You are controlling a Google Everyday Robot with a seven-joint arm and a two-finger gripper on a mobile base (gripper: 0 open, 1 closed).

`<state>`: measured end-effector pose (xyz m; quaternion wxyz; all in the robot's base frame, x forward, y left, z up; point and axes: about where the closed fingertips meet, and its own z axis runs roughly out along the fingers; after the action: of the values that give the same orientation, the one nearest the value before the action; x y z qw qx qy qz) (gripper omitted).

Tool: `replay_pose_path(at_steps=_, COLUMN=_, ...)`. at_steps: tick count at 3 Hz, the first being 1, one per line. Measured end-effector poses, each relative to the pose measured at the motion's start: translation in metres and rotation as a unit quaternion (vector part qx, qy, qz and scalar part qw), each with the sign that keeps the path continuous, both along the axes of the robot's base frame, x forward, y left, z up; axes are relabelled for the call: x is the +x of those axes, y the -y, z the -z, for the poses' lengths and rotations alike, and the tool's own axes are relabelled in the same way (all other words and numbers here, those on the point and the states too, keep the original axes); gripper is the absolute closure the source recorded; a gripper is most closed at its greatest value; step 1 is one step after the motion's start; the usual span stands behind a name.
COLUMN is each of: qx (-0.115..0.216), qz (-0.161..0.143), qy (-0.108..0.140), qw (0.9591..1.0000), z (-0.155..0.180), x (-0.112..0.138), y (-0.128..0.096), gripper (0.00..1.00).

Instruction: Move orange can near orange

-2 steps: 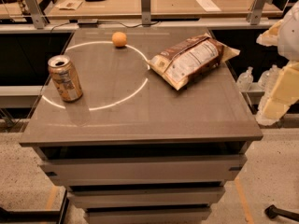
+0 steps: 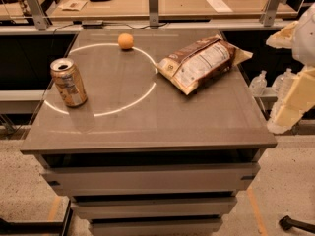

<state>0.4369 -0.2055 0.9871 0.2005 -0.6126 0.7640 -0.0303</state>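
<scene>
The orange can (image 2: 69, 82) stands upright on the left side of the grey table (image 2: 147, 127), its silver top open. The orange (image 2: 125, 41) lies near the table's far edge, to the right of and behind the can, well apart from it. My gripper (image 2: 291, 102) hangs off the table's right edge, well above table height, far from both the can and the orange. It holds nothing that I can see.
A brown and white snack bag (image 2: 199, 63) lies on the table's right half. A ring of bright light curves between can and orange. A wooden counter (image 2: 172, 4) with metal posts runs behind. Plastic bottles (image 2: 266, 82) stand at right.
</scene>
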Motion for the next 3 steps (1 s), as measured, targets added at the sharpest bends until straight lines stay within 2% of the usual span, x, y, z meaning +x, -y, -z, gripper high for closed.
replay_pose_path(at_steps=1, qx=0.064, qz=-0.026, qy=0.022, qw=0.9974, z=-0.001, x=-0.003, y=-0.016, gripper=0.0)
replay_pose_path(at_steps=2, qx=0.139, qz=-0.03, qy=0.041, qw=0.9889, z=-0.008, x=-0.005, y=-0.033, gripper=0.0)
replay_pose_path(at_steps=3, qx=0.217, qz=-0.021, qy=0.059, qw=0.9742, z=-0.016, x=-0.003, y=-0.054, gripper=0.0)
